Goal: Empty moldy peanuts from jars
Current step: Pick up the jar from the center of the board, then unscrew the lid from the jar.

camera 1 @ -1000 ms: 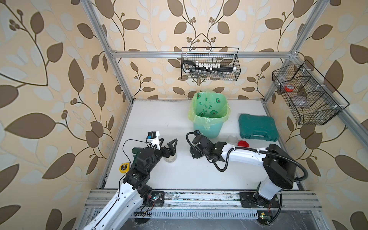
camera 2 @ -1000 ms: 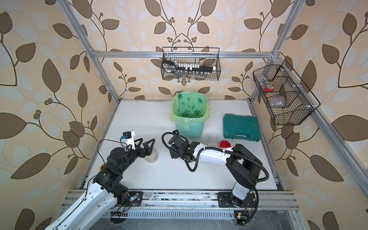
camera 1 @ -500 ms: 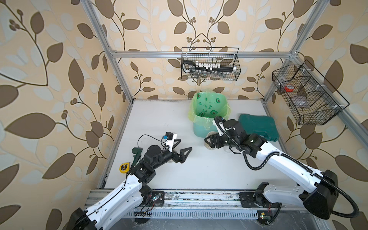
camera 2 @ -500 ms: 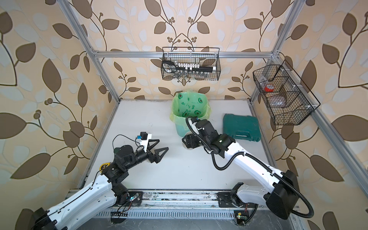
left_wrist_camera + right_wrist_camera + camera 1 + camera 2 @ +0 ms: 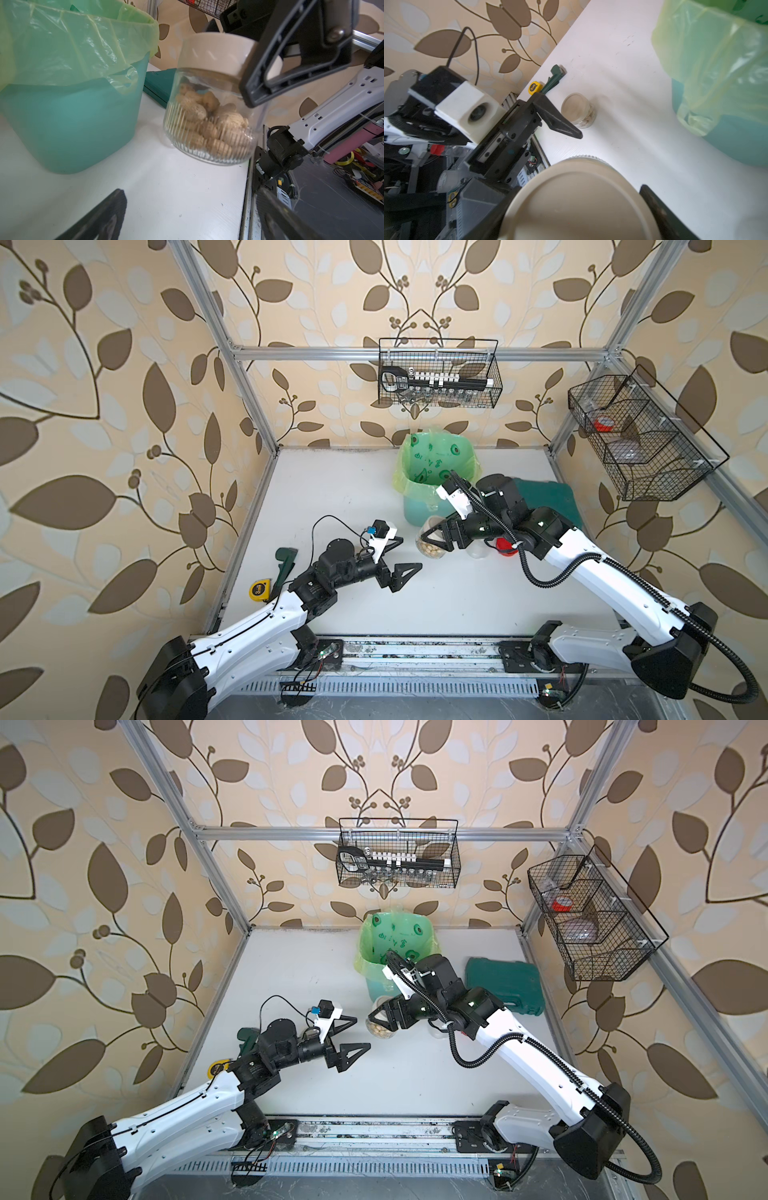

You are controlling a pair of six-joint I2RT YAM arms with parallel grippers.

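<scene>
The white counter (image 5: 332, 489) carries a mint-green plastic bin lined with a pale green bag (image 5: 415, 510) at its 12 o'clock, and the task looks only partly done. The right tool (image 5: 434, 536) is clenched on the neck of a squat ribbed clear glass jar with a flat beige lid (image 5: 207, 104), just at the bin's 6 o'clock. That lid is still on and the moldy peanuts (image 5: 216, 128), pale tan, fill the jar's lower half, so opening and tipping it remain. The left tool (image 5: 405, 556), at this jar's 8 o'clock, is released, spread wide and empty, with its tips aimed at the jar. A second squat clear jar with a beige lid (image 5: 578, 110) stands closed toward the counter's 8 o'clock side with pale pieces inside, so it is also undone. At the held jar's 3 o'clock sits a small clear jar (image 5: 478, 551) with a red round lid (image 5: 505, 546) lying beside it. It seems open and probably emptied. The right arm covers part of that small jar, so its contents are uncertain. The left arm hides the second jar in both top views. The bin's bottom is not visible, and whether the held jar's base touches the counter cannot be told.
</scene>
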